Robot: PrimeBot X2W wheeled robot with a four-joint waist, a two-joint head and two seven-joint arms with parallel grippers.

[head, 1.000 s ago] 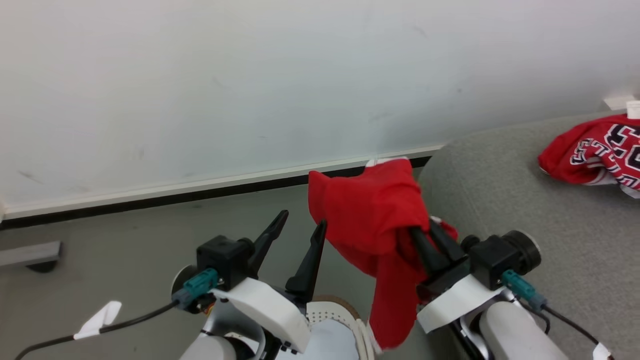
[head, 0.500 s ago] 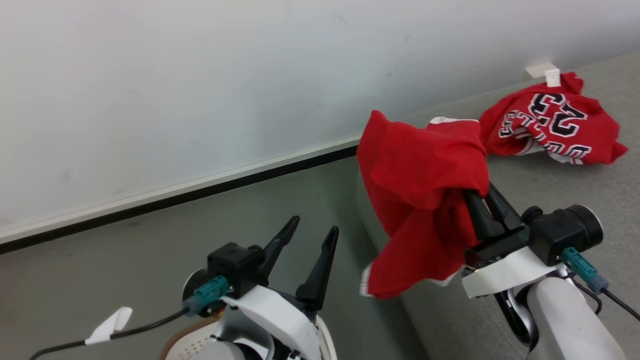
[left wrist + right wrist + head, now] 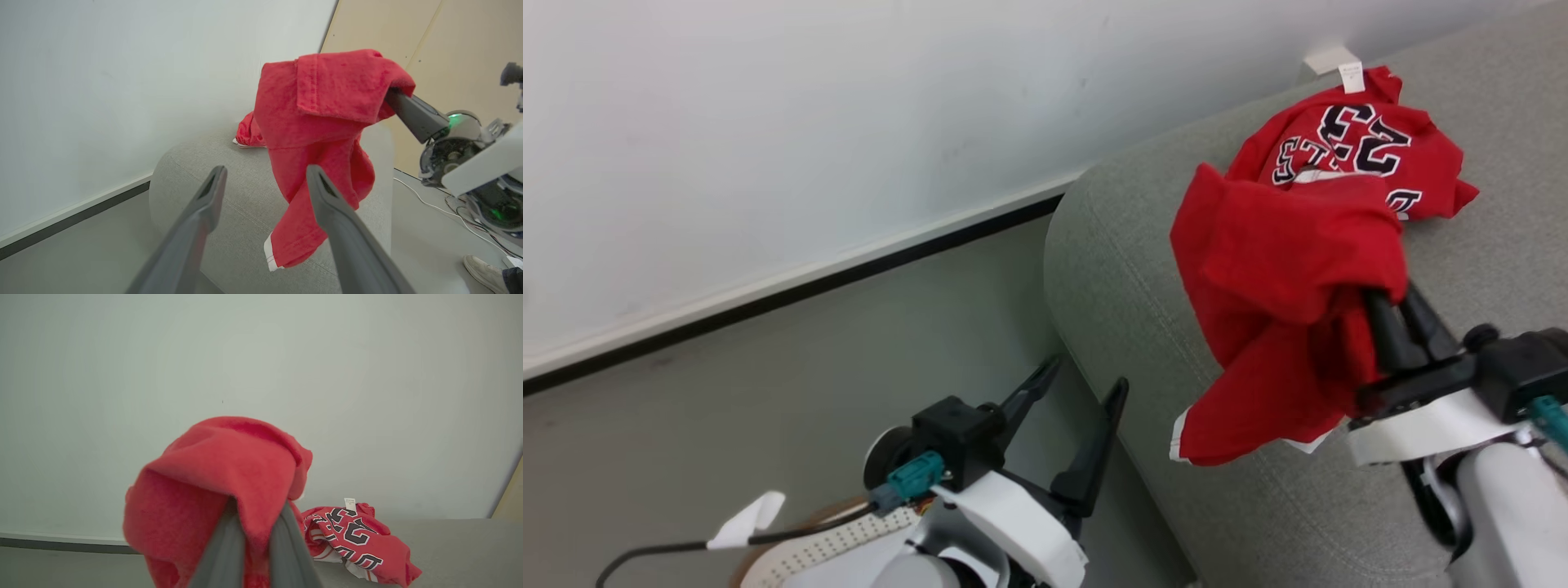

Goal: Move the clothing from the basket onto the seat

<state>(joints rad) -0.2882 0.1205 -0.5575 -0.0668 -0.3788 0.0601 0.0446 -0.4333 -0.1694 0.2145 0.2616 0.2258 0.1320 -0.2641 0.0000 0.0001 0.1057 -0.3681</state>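
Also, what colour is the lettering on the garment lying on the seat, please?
Its lettering is dark, outlined white; head view best.

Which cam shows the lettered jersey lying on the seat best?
Right wrist view: the lettered jersey lies nearly whole on the seat, lettering clear. Head view shows its numbered top; the held garment covers the rest. In the left wrist view a small red corner peeks from behind that garment.

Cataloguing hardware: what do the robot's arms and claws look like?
Left claw and right claw: two long tapering dark fingers, black wrist block, teal connector, white forearm shell. A black cable with a white tape tag leaves the left wrist.
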